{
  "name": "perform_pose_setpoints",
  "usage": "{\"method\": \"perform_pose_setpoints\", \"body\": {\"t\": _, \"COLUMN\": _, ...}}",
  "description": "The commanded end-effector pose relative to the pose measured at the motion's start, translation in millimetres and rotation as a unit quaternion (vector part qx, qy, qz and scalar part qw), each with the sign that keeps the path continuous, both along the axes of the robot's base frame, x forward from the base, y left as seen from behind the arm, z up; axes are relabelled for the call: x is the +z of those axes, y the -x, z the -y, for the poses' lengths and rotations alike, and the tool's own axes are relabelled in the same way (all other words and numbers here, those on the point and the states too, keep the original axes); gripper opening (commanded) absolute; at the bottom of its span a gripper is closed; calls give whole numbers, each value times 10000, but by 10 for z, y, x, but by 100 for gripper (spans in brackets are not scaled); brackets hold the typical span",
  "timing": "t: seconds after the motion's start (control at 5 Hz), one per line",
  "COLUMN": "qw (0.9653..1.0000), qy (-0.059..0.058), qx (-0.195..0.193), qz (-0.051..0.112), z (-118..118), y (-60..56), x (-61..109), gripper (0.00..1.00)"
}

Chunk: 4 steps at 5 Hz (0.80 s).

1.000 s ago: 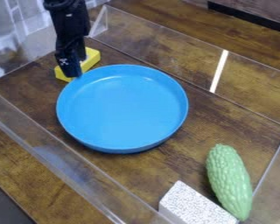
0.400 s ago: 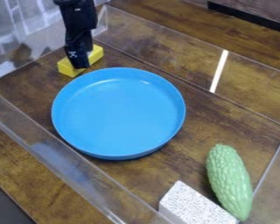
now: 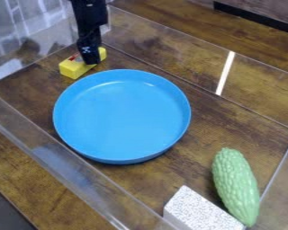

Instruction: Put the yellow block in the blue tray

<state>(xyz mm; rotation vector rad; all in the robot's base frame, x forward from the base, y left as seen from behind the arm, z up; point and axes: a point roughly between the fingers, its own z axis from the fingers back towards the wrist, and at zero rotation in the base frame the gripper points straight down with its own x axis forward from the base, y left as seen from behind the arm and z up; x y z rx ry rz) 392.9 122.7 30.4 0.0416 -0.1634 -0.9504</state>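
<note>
The blue tray (image 3: 122, 118) filled the table's middle, and at its eleven o'clock, just off the rim, lay the yellow block (image 3: 79, 64), its long axis slanting two-to-eight, directly under the downward-pointing gripper (image 3: 89, 56), whose jaws stood spread and empty.

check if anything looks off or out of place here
Nothing stands out. The tray sits flat and empty, the yellow block lies just outside its rim under the gripper, nothing spilled or damaged.
</note>
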Motion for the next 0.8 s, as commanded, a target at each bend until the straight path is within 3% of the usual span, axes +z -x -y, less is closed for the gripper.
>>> {"method": "perform_pose_setpoints", "body": {"t": 0.0, "qw": 9997, "qy": 83, "qx": 43, "qz": -228, "z": -49, "y": -40, "x": -247, "gripper": 100}}
{"method": "perform_pose_setpoints", "body": {"t": 0.2, "qw": 9994, "qy": 84, "qx": 177, "qz": -270, "z": -196, "y": -90, "x": -326, "gripper": 100}}
{"method": "perform_pose_setpoints", "body": {"t": 0.6, "qw": 9993, "qy": 98, "qx": 59, "qz": -356, "z": -368, "y": -223, "x": -429, "gripper": 100}}
